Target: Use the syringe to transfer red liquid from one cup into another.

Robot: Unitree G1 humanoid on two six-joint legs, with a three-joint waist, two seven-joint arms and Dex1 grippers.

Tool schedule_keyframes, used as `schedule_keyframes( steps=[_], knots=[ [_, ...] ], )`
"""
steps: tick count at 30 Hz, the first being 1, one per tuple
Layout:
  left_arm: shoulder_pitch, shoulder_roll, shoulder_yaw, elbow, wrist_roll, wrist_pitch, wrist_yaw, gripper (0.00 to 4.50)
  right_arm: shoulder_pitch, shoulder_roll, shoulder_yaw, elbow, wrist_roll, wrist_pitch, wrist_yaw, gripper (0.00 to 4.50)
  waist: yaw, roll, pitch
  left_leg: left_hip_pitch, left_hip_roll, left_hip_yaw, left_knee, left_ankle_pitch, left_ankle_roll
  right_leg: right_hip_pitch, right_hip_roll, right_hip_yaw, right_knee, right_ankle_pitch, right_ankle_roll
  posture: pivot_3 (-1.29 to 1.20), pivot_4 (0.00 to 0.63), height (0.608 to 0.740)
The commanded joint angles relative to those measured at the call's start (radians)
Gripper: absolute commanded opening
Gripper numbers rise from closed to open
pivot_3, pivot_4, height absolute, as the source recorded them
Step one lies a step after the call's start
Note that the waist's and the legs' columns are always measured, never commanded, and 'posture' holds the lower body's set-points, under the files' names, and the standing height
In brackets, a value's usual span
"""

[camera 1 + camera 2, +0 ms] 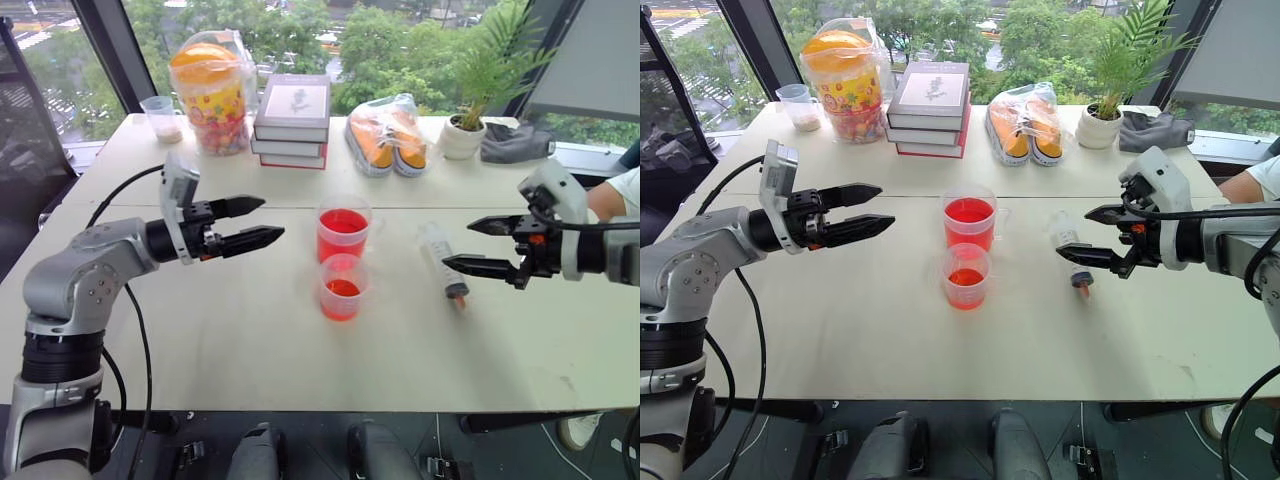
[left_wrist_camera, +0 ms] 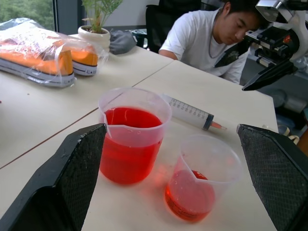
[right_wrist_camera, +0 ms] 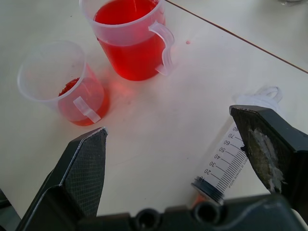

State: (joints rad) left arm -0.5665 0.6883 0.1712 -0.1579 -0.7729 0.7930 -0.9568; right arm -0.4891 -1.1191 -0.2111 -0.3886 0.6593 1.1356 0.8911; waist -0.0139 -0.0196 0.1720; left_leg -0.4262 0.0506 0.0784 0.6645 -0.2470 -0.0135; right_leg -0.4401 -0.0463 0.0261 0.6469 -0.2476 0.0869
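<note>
Both arms hover above the pale surface (image 1: 250, 350), nothing in hand. Left gripper (image 1: 262, 221): jaws apart, level, pointing right toward the cups. Right gripper (image 1: 470, 244): jaws wide apart, tipped down, poised over the syringe (image 1: 440, 257).

Nearest of the task's things: the smaller cup (image 1: 342, 286), mid-surface, a shallow pool of red liquid (image 2: 190, 198) in its bottom. Just behind it, almost touching, the larger cup (image 1: 343, 228), handle to the right, holding far more red.

Syringe lies flat to the right of the cups, well apart from them, orange-red tip toward the near edge, white plunger away. Barrel looks clear, empty.

Step in hand, by my reading: pick up the syringe. To do it well, come straight down and close across the barrel at mid-length, not on the plunger, so the plunger stays free to draw. A round barrel may roll or squirt out under a skewed pinch; square the jaws to it first. Keep the lift clear of the cups — a nudge could spill either.

Farther back: stacked books (image 1: 292, 118), a candy tub (image 1: 210, 95), bagged shoes (image 1: 386, 135), a potted plant (image 1: 465, 125). A person (image 2: 207, 38) sits at the right end.
</note>
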Motion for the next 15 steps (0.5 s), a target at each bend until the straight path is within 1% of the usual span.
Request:
schedule_keyframes(
  steps=[1,5,15],
  knots=[
    [-0.034,-0.003,0.001,0.005,0.019,-0.044,0.003,4.50,-0.011,-0.019,-0.011,-0.008,-0.004,-0.025,-0.003,4.46,0.000,0.000,0.000,0.000,0.000,0.000,0.000,0.000,0.000,0.000,0.000,0.000,0.000,0.000,0.000,0.00,0.150,0.740],
    [-0.054,-0.016,-0.008,0.020,0.024,-0.054,-0.003,4.50,-0.004,-0.018,-0.017,-0.013,-0.003,-0.026,-0.007,4.46,0.001,0.000,0.000,0.000,0.000,0.000,0.001,0.000,0.000,0.000,0.000,0.000,0.000,0.000,0.000,0.00,0.150,0.740],
    [-0.082,-0.010,-0.026,0.052,0.050,-0.071,-0.034,4.50,0.026,-0.009,-0.030,-0.024,-0.008,-0.033,-0.030,4.46,0.001,0.000,0.000,0.000,0.000,0.000,0.001,0.000,0.000,0.000,0.000,0.000,0.000,0.000,0.000,0.00,0.150,0.740]
  ],
)
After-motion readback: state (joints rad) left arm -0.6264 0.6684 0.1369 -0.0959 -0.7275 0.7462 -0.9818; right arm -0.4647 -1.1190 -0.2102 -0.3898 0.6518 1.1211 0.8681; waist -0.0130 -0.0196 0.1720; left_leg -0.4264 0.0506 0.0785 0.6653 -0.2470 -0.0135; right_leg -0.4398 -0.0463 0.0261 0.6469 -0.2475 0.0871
